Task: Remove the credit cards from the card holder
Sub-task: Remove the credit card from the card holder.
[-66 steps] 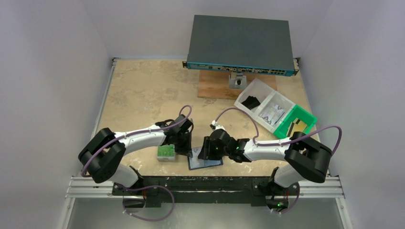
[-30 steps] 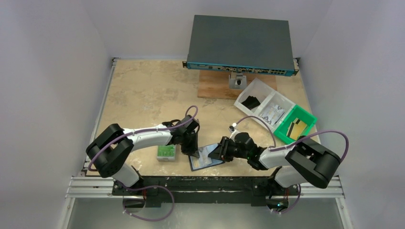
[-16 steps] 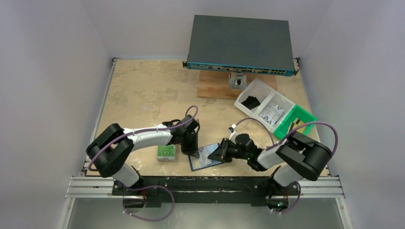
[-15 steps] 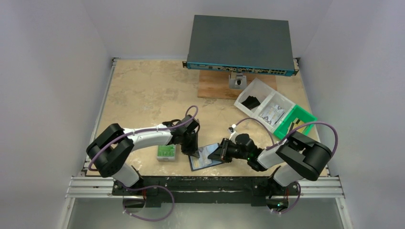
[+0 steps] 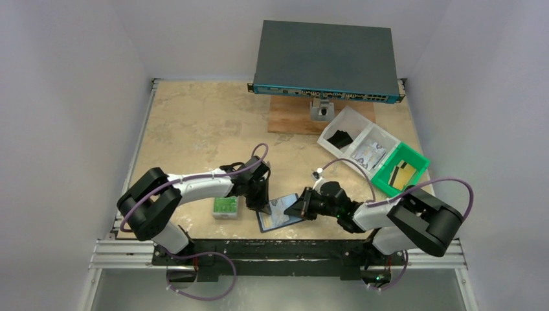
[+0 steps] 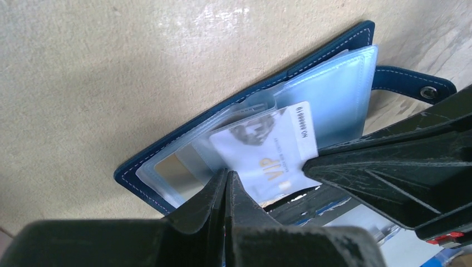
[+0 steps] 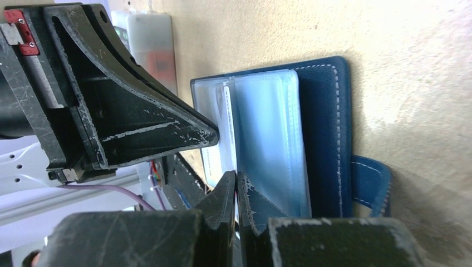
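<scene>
The right gripper (image 7: pixel 236 179) has just closed. A second ago its jaws stood partly apart; now the two fingers meet tip to tip at the 3 o'clock edge of the holder (image 7: pixel 325 139). The tips sit right where a white card shows edge-on among the clear sleeves, so the pinch for the pull seems to be still in the making. Whether the card itself or only its sleeve is between the tips, I cannot tell.

The left gripper (image 6: pixel 225 181) has not moved in that time. It is closed too, with its tips at the holder's 10 o'clock corner against the near edge of the VIP card (image 6: pixel 267 153). It seems to steady the holder, though what it pinches is hidden.

The holder has kept its place at the 6 o'clock edge of the bench (image 5: pixel 194 123), between the two grippers. The case (image 5: pixel 225 207) lies just at 9 o'clock of the left one. No card is out yet; the likely next step is the right gripper opening and closing again for a new grip while the left side holds.

The holder lies open with its navy cover down, white stitching round the rim and its snap tab (image 6: pixel 414 83) flat on the bench. Pale-blue clear sleeves fan up from it. The VIP card is white with a printed number strip and appears to stand partly proud of its sleeve. A gold card (image 6: pixel 175 169) sits deeper, fully sleeved.
</scene>
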`<control>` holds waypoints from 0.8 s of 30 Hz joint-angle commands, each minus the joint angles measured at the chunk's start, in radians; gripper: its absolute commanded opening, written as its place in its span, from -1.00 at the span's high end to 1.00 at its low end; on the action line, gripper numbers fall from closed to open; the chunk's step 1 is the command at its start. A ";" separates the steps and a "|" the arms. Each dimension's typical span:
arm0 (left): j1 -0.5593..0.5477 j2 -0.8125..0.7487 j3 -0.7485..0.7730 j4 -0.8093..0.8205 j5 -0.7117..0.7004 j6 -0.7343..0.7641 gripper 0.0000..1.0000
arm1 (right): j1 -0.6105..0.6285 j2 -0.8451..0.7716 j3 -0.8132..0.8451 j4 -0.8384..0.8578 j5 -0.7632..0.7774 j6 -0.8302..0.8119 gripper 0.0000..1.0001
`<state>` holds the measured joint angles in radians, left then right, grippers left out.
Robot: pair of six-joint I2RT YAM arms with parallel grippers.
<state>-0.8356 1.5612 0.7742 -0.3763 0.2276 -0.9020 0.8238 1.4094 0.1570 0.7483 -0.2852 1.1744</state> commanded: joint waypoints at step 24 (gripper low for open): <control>0.033 0.073 -0.011 -0.127 -0.089 0.071 1.00 | -0.008 0.083 0.005 0.105 -0.026 -0.019 0.74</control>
<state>-0.8089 1.5799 0.7914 -0.4000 0.2562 -0.8928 0.8211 1.4487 0.1612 0.7647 -0.2794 1.1404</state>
